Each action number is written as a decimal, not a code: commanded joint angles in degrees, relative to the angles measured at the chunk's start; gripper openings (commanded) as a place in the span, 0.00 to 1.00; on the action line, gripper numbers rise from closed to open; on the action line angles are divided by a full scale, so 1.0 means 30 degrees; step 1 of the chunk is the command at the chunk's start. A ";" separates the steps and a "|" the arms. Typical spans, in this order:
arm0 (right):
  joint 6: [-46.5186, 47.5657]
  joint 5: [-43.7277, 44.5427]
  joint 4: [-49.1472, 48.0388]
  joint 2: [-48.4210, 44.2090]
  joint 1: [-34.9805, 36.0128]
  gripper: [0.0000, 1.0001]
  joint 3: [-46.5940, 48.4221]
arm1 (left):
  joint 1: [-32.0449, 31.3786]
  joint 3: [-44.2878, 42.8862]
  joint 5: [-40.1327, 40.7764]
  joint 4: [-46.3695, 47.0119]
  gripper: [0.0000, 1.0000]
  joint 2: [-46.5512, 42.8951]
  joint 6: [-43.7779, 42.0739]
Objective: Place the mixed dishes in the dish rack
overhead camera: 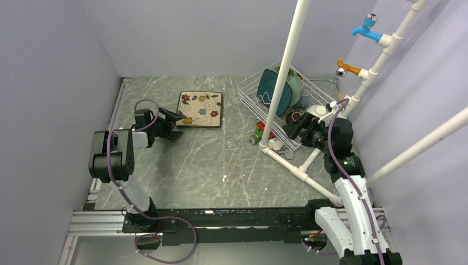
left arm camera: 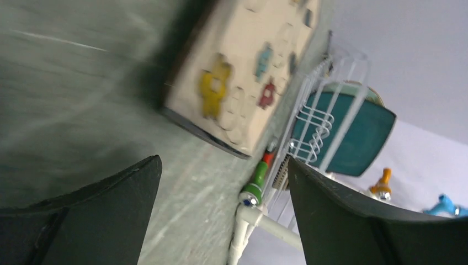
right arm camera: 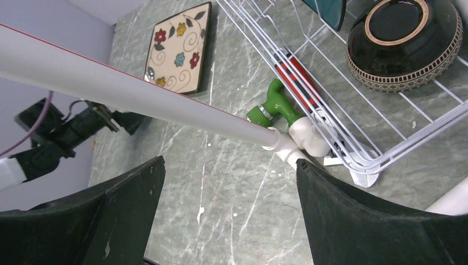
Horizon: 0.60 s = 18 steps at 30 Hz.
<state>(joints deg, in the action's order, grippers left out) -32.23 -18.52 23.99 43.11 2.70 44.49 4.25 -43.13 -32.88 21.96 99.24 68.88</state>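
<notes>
Most of the load looks done. In the dish rack [overhead camera: 251, 96], at the far right of the table [overhead camera: 221, 165], the teal square plate [overhead camera: 267, 91] stands on edge with the mint-green round plate [overhead camera: 296, 84] behind it. The brown glazed bowl [right arm camera: 405, 41] sits upside down on the rack's wires. A white rounded shape beside the right arm may be the white bowl [overhead camera: 316, 110]; I cannot pick out the mug.

What is left, by my judgement, is the cream square plate with flowers [overhead camera: 201, 109]. It lies flat on the table, well apart from the rack.

The left claw [overhead camera: 180, 120] is at that plate's near-left edge, jaws spread and nothing between them. The right claw [right arm camera: 230, 161] is released too, hanging empty by the rack's front corner, beside the white pipe frame [overhead camera: 287, 72].
</notes>
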 commanded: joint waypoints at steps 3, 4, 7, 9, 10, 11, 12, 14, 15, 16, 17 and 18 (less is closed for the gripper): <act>-0.0341 -0.0244 -0.0055 -0.0591 0.0095 0.90 0.0082 | 0.0502 0.0155 0.0424 0.2085 0.85 0.1986 0.0783; -0.0296 -0.0242 -0.0056 -0.0640 0.0085 0.90 0.0053 | 0.0515 0.0189 0.0621 0.2335 0.84 0.2094 0.0775; -0.0175 -0.0064 -0.0006 -0.0660 0.0088 0.90 0.0081 | 0.0517 0.0134 0.1297 0.2883 0.81 0.2531 0.0579; -0.0185 -0.0032 -0.0024 -0.0625 0.0096 0.90 0.0126 | 0.0517 0.0015 0.1376 0.3256 0.78 0.3065 0.0607; -0.0180 -0.0043 -0.0012 -0.0615 0.0078 0.90 0.0179 | 0.0502 -0.0073 0.1340 0.3258 0.76 0.3371 0.0647; -0.0210 -0.0023 -0.0025 -0.0602 0.0095 0.90 0.0262 | 0.0515 -0.0205 0.1281 0.3181 0.71 0.3726 0.0692; -0.0236 0.0006 -0.0027 -0.0594 0.0096 0.90 0.0306 | 0.0516 -0.0247 0.1336 0.3248 0.68 0.3904 0.0734; -0.0243 0.0094 -0.0110 -0.0633 0.0081 0.90 0.0345 | 0.0501 0.0023 0.2021 0.3524 0.63 0.3861 0.0746; -0.0258 0.0184 -0.0180 -0.0653 0.0094 0.90 0.0346 | 0.0516 0.0221 0.2490 0.3646 0.61 0.3782 0.0690; -0.0249 0.0244 -0.0186 -0.0637 0.0092 0.90 0.0382 | 0.0516 0.0340 0.3073 0.3720 0.59 0.3670 0.0566; -0.0208 0.0255 -0.0175 -0.0584 0.0085 0.90 0.0431 | 0.0502 0.0465 0.3512 0.4008 0.58 0.3630 0.0312; -0.0192 0.0297 -0.0159 -0.0522 0.0088 0.90 0.0496 | 0.0449 0.0503 0.3808 0.4271 0.57 0.3607 0.0255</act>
<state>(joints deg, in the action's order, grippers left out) -32.58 -18.46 24.01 41.87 2.74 44.51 5.85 -43.27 -29.58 33.65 109.36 71.99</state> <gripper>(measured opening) 0.897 0.586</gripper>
